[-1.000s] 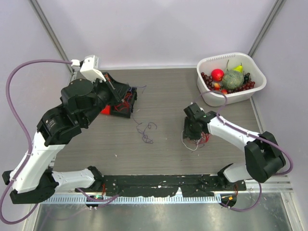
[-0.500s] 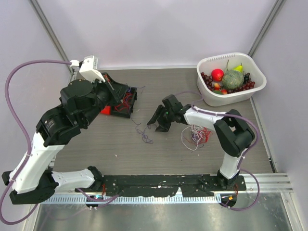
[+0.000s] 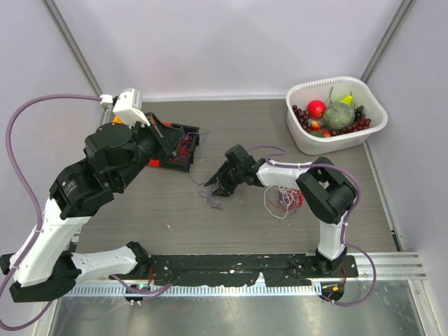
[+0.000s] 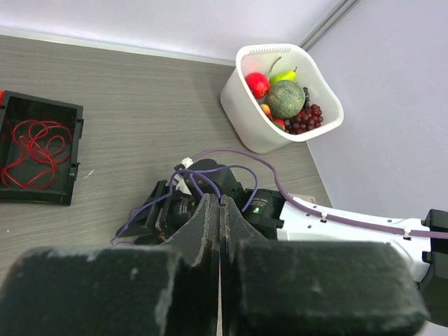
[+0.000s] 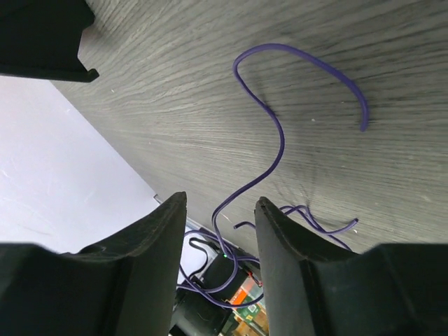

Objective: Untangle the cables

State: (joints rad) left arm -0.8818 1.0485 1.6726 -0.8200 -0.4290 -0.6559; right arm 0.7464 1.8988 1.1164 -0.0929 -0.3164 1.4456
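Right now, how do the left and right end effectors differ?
The left end effector is shut; the right end effector is open. The left is held high above the table; the right sits low over a loose purple wire. Both are black; the left holds a purple wire, the right holds nothing.

The cables (image 3: 284,197) are lying as a small, loose tangle of very thin wires, mostly red with white strands, flat on the bench (image 3: 245,133) right of its middle. 1 thin purple strand (image 5: 281,143) is lying apart from the tangle, to its left, snaking over the wood grain in open curves with 1 free end curling back. 1 red wire (image 4: 29,149) is sitting loosely coiled inside a black tray (image 4: 42,105) at the far left.
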